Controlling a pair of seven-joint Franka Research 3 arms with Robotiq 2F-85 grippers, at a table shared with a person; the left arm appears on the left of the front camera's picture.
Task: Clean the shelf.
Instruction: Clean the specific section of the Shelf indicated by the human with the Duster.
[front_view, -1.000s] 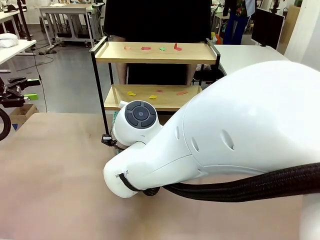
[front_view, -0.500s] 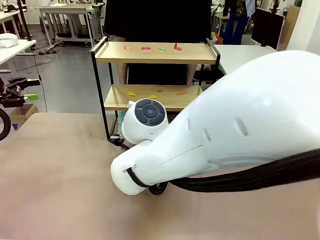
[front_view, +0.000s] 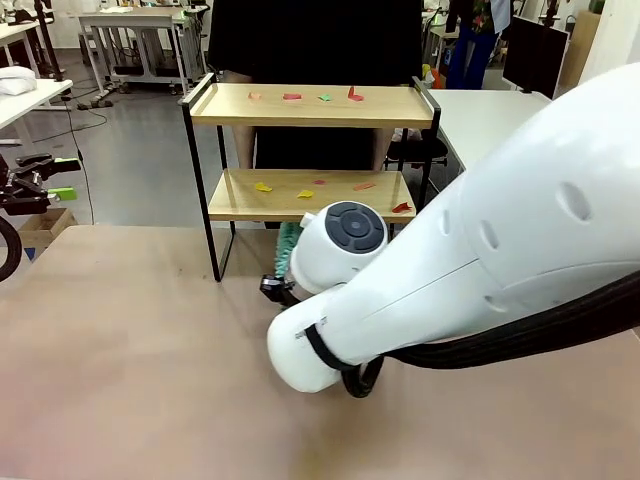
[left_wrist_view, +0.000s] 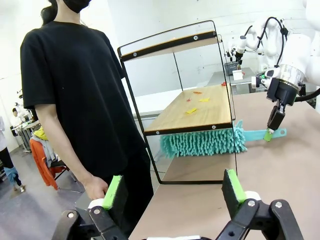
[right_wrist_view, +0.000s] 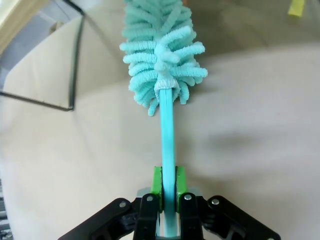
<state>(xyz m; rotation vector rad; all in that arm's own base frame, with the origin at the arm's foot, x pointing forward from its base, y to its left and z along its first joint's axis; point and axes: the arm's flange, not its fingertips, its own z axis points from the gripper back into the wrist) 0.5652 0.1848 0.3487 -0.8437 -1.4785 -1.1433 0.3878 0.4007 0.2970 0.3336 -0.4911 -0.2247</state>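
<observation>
One duster, likely light: soft head, stiff thin handle, best held there | right end effector clamped on handle | left end effector apart, empty | shelf littered

Our right arm reaches in from the right across the middle, big white links close to the camera, round-capped wrist joint low at centre. Our right gripper points down and forward, fingers clamped tight on a thin teal duster handle, green pads pressing both its sides. Our left gripper held roughly level, fingers spread wide apart, pads facing each other across the gap.
</observation>
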